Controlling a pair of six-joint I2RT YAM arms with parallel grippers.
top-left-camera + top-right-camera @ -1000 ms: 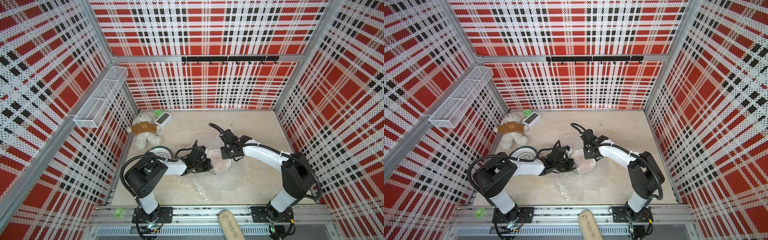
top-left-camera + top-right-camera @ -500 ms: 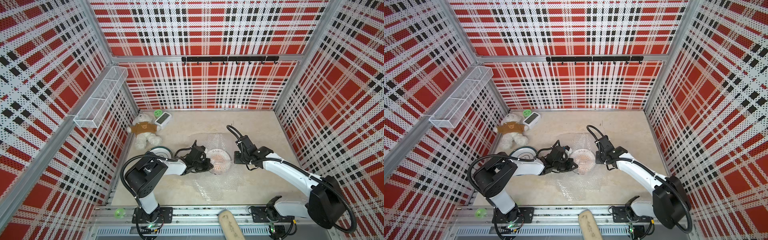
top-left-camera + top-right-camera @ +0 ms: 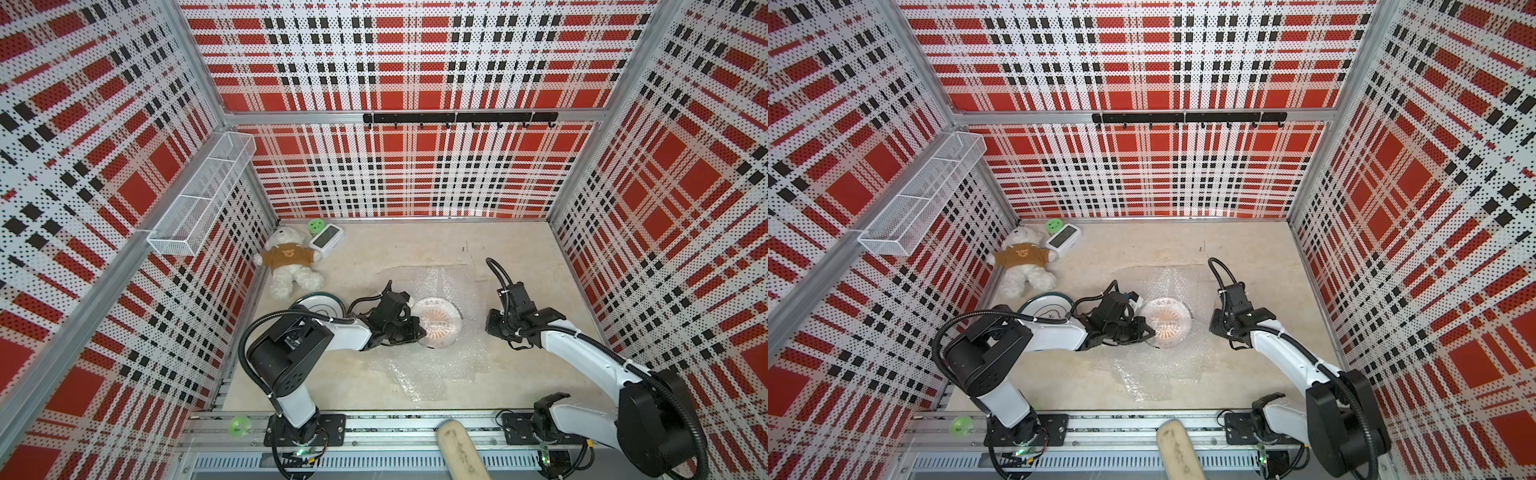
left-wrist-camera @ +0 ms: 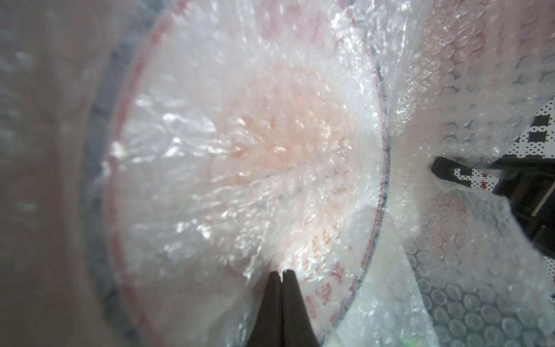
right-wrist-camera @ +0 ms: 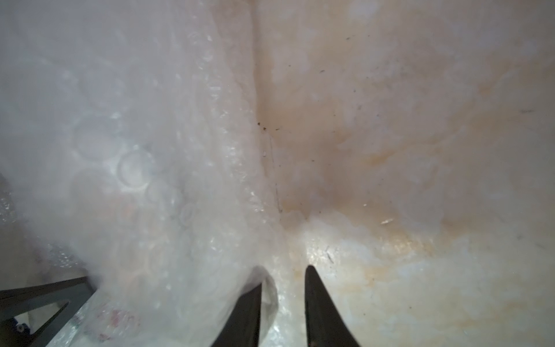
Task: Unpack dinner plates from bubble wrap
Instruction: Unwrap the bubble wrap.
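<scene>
Where bubble wrap (image 4: 450, 300) veils the pink-marked plate (image 4: 240, 150), its lettering blurs | left hand (image 4: 281, 272) pinches bubble wrap | right hand (image 5: 283, 276) apart

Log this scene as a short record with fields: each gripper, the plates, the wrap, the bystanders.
left gripper: shut, pinching the bubble wrap over the pink-marked plate
right gripper: open, empty, at the wrap's edge
pink-marked plate: flat on the table, crinkled film over it
dark-rimmed plate: unwrapped, partly hidden by the left arm
bubble wrap: spread under and around the pink-marked plate
bystanders: teddy bear and small white device, far corner
</scene>
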